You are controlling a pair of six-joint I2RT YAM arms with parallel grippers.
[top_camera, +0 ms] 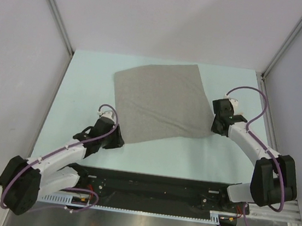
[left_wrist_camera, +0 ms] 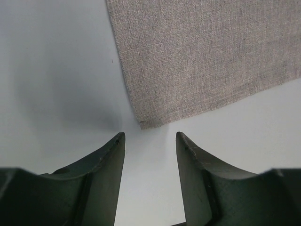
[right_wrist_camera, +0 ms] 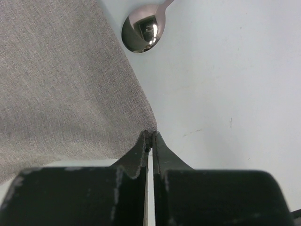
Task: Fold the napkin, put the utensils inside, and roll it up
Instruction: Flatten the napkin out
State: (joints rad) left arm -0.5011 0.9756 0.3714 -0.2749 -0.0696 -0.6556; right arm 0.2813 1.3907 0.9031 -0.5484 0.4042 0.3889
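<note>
Right claw [right_wrist_camera: 150,136] pinches the napkin's [top_camera: 158,103] near-right corner, low over the worktop [top_camera: 88,83]; left claw [left_wrist_camera: 150,136] gapes just before the near-left corner.

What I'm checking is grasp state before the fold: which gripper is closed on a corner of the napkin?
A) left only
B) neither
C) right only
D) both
C: the right gripper is pinched shut on a corner of the napkin, while the left gripper stands open just short of another corner.
</note>
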